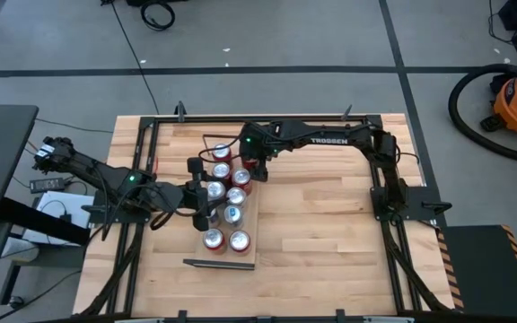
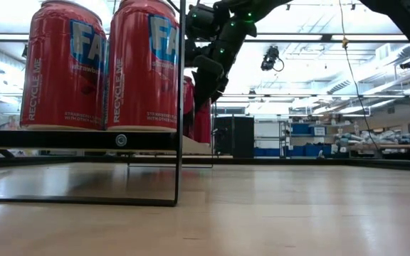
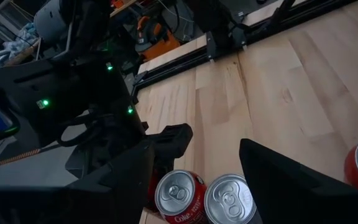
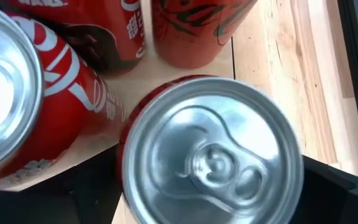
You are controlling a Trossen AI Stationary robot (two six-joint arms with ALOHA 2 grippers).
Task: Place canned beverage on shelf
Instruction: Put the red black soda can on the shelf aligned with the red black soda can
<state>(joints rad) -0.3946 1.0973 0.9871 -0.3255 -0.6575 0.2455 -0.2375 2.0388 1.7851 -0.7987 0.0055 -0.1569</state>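
can (image 4: 210,155) on shelf (image 1: 249,215), R gripper (image 1: 249,168) over it

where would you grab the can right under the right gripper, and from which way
Take the can by its round side wall just below the rim, coming straight down from above. It stands upright on the shelf, lid up, with other cans close beside it, so a level approach looks blocked. The right gripper already hangs over it, a dark finger on either side.

Readable text: "TROSSEN" in white on the right arm (image 1: 330,139). "RECYCLE ME" runs vertically up the two near red cans (image 2: 105,64), with large white letters on blue, probably "FA". "Coke" on one can's shoulder (image 3: 180,202).
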